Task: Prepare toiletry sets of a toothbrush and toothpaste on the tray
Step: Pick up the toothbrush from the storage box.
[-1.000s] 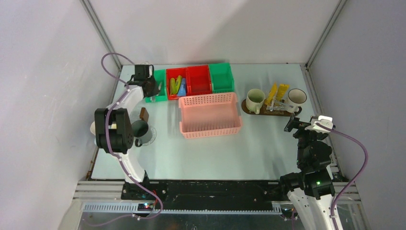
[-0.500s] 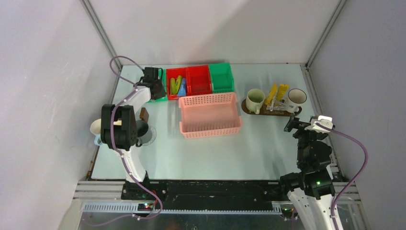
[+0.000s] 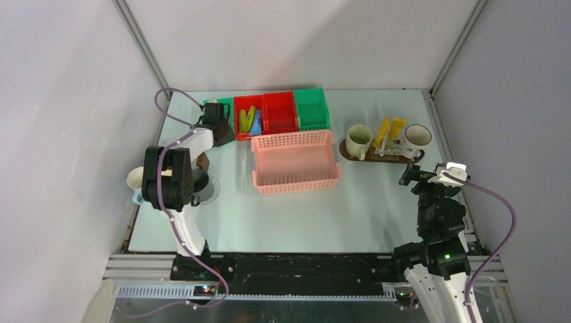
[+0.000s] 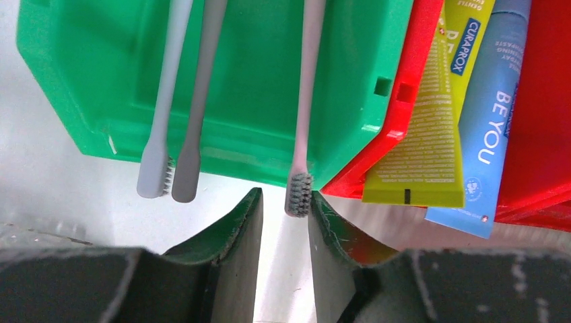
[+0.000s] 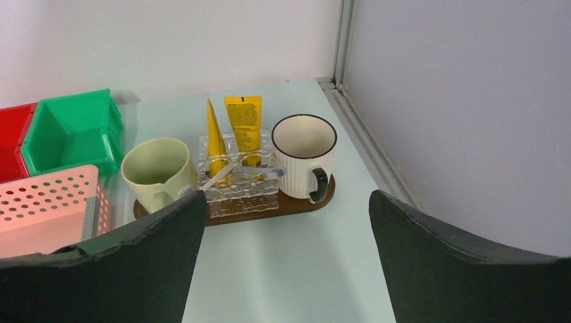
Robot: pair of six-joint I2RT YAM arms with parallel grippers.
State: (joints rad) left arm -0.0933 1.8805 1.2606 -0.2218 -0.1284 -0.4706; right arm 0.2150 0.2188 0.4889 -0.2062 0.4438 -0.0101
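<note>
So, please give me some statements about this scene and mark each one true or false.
1. Two mugs stand on the tray. True.
2. Three toothbrushes lie in the green bin. True.
3. The spare tubes lie in the green bin. False: they lie in a red bin.
4. The right gripper holds a mug. False: it is open and holds nothing.
5. The tray's tubes are blue. False: both are yellow.
</note>
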